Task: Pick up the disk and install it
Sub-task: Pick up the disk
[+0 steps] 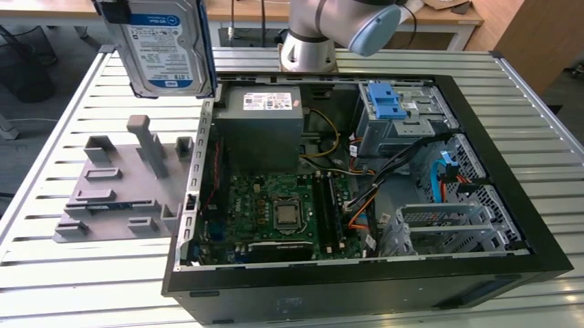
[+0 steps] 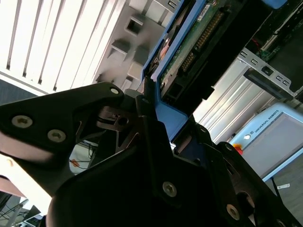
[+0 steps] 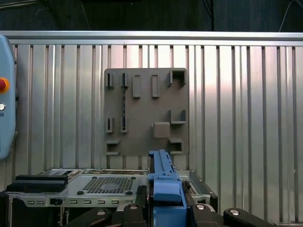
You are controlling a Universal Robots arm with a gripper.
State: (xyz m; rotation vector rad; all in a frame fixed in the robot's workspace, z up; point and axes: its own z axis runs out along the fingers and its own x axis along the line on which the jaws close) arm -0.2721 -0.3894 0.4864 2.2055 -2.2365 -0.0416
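Slatted aluminium table (image 1: 55,137) carries an open desktop computer case (image 1: 365,294) and, at the exterior view's left, a grey slotted fixture plate (image 1: 119,195). Disk (image 1: 164,44) – silver hard drive, blue-and-white label, blue frame – hangs upright in the air, clear of table and case. In the first wrist view the gripper (image 3: 165,210) is clamped on its blue-framed edge.

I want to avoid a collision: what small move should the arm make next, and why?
Probably carry the disk sideways toward the exterior view's right, keeping its height. The gripper holds it by the blue frame, high above the grey fixture, outside the case, so it must cross the case wall first.
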